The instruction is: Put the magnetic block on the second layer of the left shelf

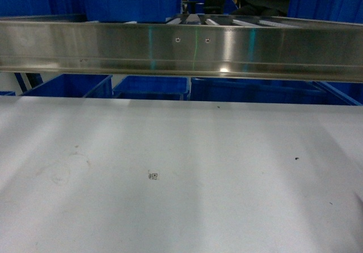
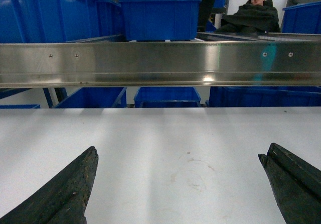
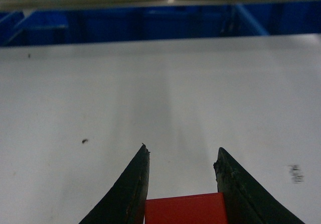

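Two grippers over the white table [image 1: 181, 207]. Right gripper [image 3: 181, 158] pinching the red block [image 3: 184, 210] between its fingers, low above the near table. Left gripper [image 2: 178, 158] spread wide, holding nothing. Steel beam [image 1: 181, 47] across the far side, blue crates [image 2: 159, 17] beyond.

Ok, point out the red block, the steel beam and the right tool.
red block [image 3: 184, 209], right wrist view, top face.
steel beam [image 1: 181, 47], head view, front face.
right tool [image 3: 181, 170], right wrist view, midway between fingertips.
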### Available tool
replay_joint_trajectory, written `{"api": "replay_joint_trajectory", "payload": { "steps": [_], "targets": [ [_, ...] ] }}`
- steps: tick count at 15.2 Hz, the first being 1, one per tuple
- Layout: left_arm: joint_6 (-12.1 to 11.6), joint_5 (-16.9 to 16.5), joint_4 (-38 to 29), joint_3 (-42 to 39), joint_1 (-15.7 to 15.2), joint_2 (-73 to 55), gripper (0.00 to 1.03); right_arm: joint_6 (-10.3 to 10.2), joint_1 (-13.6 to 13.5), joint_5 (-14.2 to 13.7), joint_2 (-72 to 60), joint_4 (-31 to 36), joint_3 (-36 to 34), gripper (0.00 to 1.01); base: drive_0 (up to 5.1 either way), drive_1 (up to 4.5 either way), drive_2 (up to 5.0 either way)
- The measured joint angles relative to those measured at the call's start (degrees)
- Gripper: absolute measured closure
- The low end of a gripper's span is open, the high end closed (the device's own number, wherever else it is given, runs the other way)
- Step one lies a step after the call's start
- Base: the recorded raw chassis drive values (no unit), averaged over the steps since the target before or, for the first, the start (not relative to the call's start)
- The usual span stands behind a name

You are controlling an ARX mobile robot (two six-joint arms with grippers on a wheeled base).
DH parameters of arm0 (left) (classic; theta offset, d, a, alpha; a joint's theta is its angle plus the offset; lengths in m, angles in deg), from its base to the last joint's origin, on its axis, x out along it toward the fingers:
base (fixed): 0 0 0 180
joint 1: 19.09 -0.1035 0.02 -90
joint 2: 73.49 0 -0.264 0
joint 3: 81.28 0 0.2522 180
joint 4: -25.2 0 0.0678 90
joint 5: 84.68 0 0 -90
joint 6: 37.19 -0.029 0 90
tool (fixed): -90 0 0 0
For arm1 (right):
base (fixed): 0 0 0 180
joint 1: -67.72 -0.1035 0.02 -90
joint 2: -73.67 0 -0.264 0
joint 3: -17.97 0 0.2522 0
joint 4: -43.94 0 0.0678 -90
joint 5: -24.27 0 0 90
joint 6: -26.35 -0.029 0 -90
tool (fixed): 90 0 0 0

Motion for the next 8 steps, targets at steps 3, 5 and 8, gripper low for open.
{"api": "replay_joint_trajectory", "payload": {
  "steps": [3, 5, 8],
  "targets": [
    [0.00, 0.00, 0.00, 0.00, 0.00, 0.00, 0.05, -2.36, -1.81, -3.52, 25.83, -12.44, -5.66, 0.68, 0.0, 0.00, 0.0],
    [-0.02, 0.00, 0.00, 0.00, 0.00, 0.00, 0.05, -4.02, -7.74, -7.56, 42.21, -21.90, -6.75, 0.68, 0.0, 0.00, 0.0],
    [-0.02, -0.04, 0.00, 0.00, 0.00, 0.00, 0.05, -5.95, -7.85, -10.62, 45.57, -22.80, -6.75, 0.68, 0.0, 0.00, 0.0]
  ]
}}
